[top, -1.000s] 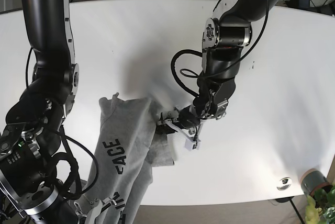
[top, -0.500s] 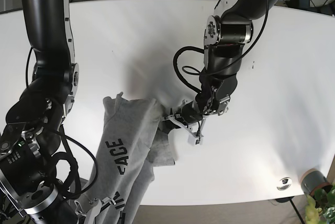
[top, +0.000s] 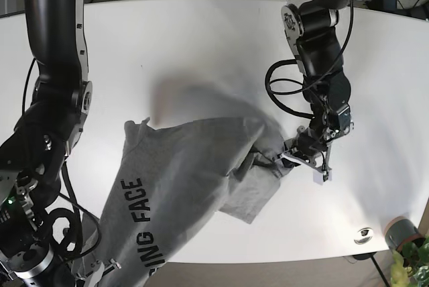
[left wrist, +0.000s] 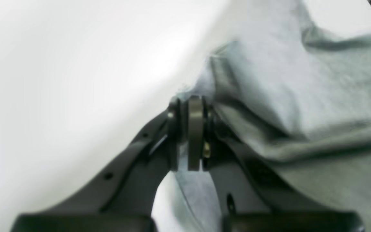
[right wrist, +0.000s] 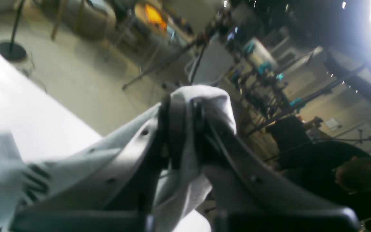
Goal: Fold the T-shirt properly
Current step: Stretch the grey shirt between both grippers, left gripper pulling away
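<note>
The grey T-shirt (top: 194,166) with black lettering is held stretched over the white table (top: 201,52), from the front left edge toward the right. My left gripper (top: 285,157) is shut on the T-shirt's right edge; in the left wrist view its fingertips (left wrist: 190,129) pinch the grey cloth (left wrist: 301,96). My right gripper (right wrist: 185,129) is shut on another part of the T-shirt (right wrist: 204,96), held beyond the table's front edge. In the base view that gripper sits at the bottom left corner, mostly hidden by the arm.
A small round metal object (top: 364,235) and a potted plant (top: 405,240) sit at the table's front right corner. A person (right wrist: 349,183) and lab gear appear beyond the table in the right wrist view. Black cables (top: 288,92) loop beside the left arm.
My left gripper has pulled the T-shirt's edge to the right, spreading the bunched cloth wider over the table. The right arm has shifted slightly lower at the front left.
</note>
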`<state>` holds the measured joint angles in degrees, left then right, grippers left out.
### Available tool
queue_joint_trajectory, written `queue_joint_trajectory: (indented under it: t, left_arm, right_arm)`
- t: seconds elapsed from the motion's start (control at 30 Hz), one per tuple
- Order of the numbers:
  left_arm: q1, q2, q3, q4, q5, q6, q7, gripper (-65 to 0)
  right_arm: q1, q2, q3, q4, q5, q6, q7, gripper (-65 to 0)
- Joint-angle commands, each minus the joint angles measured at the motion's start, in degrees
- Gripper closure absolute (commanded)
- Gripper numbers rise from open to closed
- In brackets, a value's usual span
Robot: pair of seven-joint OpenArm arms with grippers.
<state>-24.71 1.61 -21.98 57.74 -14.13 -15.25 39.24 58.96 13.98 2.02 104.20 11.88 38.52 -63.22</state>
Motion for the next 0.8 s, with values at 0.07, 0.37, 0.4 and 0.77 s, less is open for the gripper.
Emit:
queue_joint_trajectory:
  t: [0.07,0.37,0.4,0.77]
  left_arm:
    - [0.6,-0.9,-0.5,12.7,-1.1,-0.8,4.1,0.0]
    - [0.2,-3.9,-5.7,27.6,-1.1,-0.8,11.1,0.0]
    - [-0.3,-4.3,-5.8,28.0,-1.1,-0.8,11.1,0.0]
    - [-8.3,-13.7,-8.9,31.1,-1.0,-0.8,11.2,0.0]
  right_arm:
    - [3.9,0.7,0.0,-5.3,-0.1,-0.94,5.6,0.0]
    - [7.4,0.3,-0.2,-21.6,-0.2,-1.12,13.3,0.0]
    - [7.8,0.2,-0.2,-23.0,-0.2,-1.12,14.3,0.0]
    - [15.2,0.3,-4.2,-41.6,-0.2,-1.20,25.6,0.0]
